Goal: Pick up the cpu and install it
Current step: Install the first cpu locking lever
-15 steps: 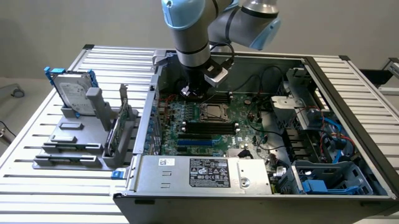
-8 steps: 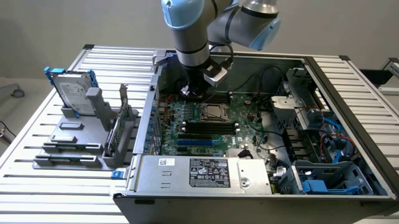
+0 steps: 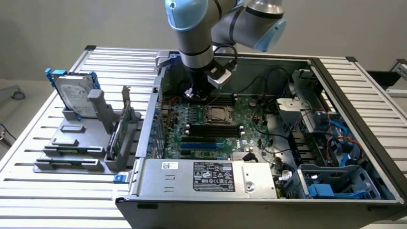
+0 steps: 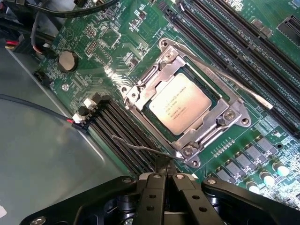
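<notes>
**Chip in its socket, clenched gripper at the lever**

From where I stand, the cpu (image 4: 180, 104) lies flat inside the metal-framed socket (image 4: 206, 129), near the middle of the motherboard (image 4: 112, 42) in the open computer case (image 3: 343, 95). Its silver top shows through the frame's window, and it looks square to the opening.

The gripper (image 4: 165, 180) is clenched with nothing between its fingers. It hangs low over the board just beside one corner of the socket. Its tips sit right at the thin wire lever (image 4: 140, 149) that runs along that side, above the dark memory slots (image 4: 117, 122). A second lever (image 4: 234, 79) angles out over the slots on the far side. Neither one looks hooked down.

What worries me is how little room there is. If the closed tips slide off that springy wire, they could come down on the slots or on the small parts along the socket's edge. A lever pressed crookedly could load the frame unevenly, and I'd fear for the chip's seating underneath
</notes>
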Available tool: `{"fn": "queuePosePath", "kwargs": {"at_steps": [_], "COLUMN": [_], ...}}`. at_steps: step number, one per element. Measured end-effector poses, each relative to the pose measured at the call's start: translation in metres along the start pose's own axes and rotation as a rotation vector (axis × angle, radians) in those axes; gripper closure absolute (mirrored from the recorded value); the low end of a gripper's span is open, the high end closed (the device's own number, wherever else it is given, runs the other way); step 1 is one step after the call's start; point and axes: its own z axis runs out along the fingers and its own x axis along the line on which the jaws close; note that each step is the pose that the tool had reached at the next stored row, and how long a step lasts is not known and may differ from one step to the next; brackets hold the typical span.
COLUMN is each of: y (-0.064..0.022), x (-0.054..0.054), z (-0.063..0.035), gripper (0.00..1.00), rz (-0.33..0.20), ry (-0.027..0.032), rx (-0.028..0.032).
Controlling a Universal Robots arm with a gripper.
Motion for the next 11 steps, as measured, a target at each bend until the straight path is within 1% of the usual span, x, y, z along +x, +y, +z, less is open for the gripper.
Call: {"fn": "queuePosePath", "kwargs": {"at_steps": [1, 3, 11], "y": [-0.0002, -0.0008, -0.0046], "x": [0.0001, -0.0005, -0.0031], "z": [0.0, -0.0007, -0.0024], "gripper": [0.89, 0.89, 0.89], "rz": [0.0, -0.001, -0.001], "ry": [-0.0014, -0.002, -0.0026], "rx": [-0.0014, -0.002, -0.0028]}}
